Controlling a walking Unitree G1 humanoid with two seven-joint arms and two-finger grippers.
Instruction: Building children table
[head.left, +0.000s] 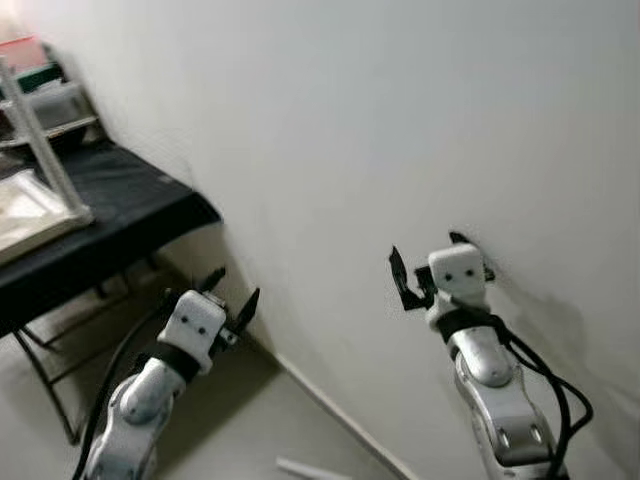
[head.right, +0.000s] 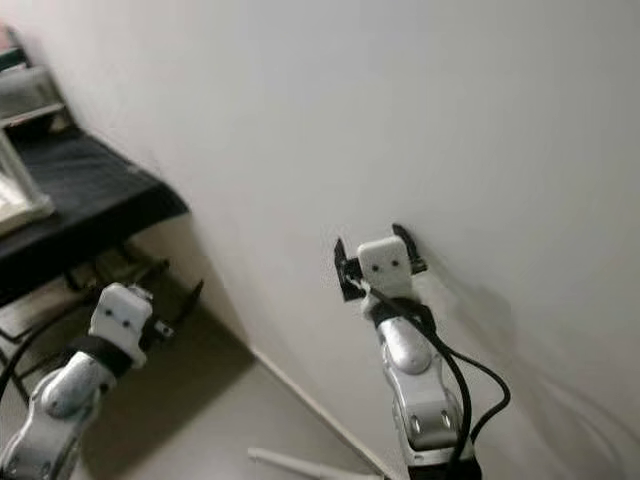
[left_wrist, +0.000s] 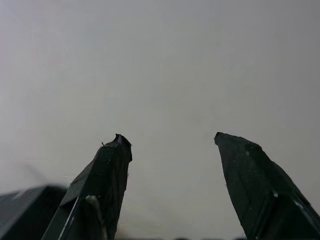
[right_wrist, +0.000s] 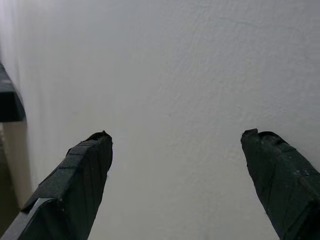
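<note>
My right claw (head.left: 428, 268) is raised in front of me with its two black fingers spread wide and nothing between them; it points straight at the plain white wall (head.left: 400, 120), very close to it or touching, I cannot tell which. Through the right wrist view the spread fingertips (right_wrist: 85, 165) frame only bare plaster. My left claw (head.left: 232, 296) sits lower and to the left, also spread and empty, aimed level at the same wall.

Further out to the left, a black-covered surface (head.left: 120, 215) on thin folding legs stands against the wall. On it lie a pale flat panel with a white upright post (head.left: 45, 150) rising from it, which I take to be parts of the children's table, and beyond them some stacked bins (head.left: 45, 95) at the far left. Near my feet a slim white stick-like piece (head.left: 310, 468) lies on the floor by the skirting; it may be another part, but I cannot be sure.

As I judge it, no assembly step is in hand: I am facing the wall, holding nothing, between steps. The next move calls for turning left toward the black surface, or bending to the floor piece, so a claw can close on a part.
</note>
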